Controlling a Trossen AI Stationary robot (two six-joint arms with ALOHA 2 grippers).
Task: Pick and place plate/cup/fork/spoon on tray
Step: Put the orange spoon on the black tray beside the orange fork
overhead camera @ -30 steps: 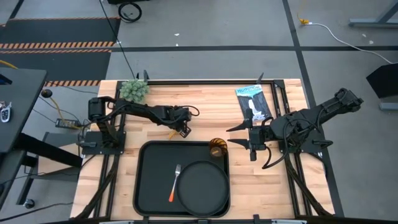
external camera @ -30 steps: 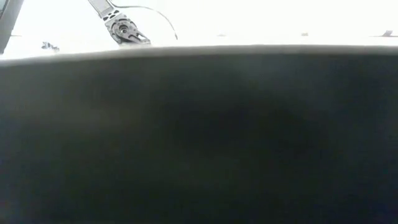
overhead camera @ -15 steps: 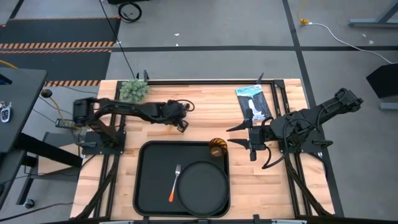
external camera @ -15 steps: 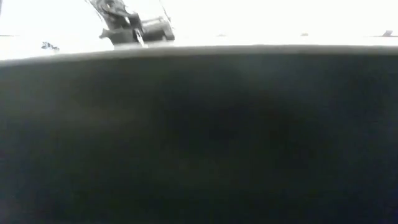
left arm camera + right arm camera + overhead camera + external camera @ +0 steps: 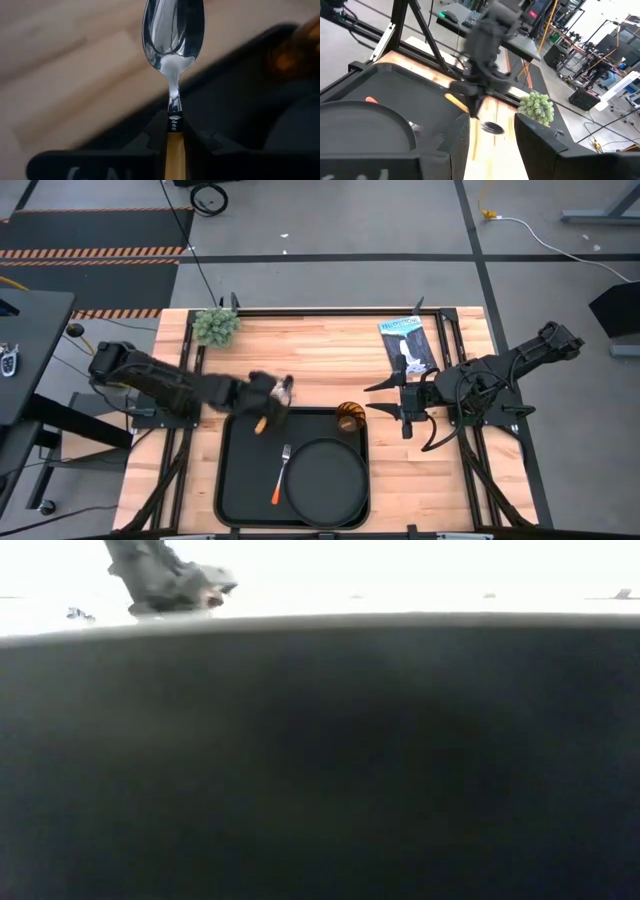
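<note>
left gripper (image 5: 266, 402) pinching spoon (image 5: 172, 55) by its orange handle, bowl sticking out past the fingers, over tray (image 5: 238, 480) far-left corner | plate (image 5: 325, 480) on tray, fork (image 5: 281, 473) at its 9 o'clock, cup (image 5: 349, 418) at its 12 | right gripper (image 5: 382, 398) spread, 3 o'clock of cup, off tray

Tray (image 5: 236, 480) left half bare
</note>
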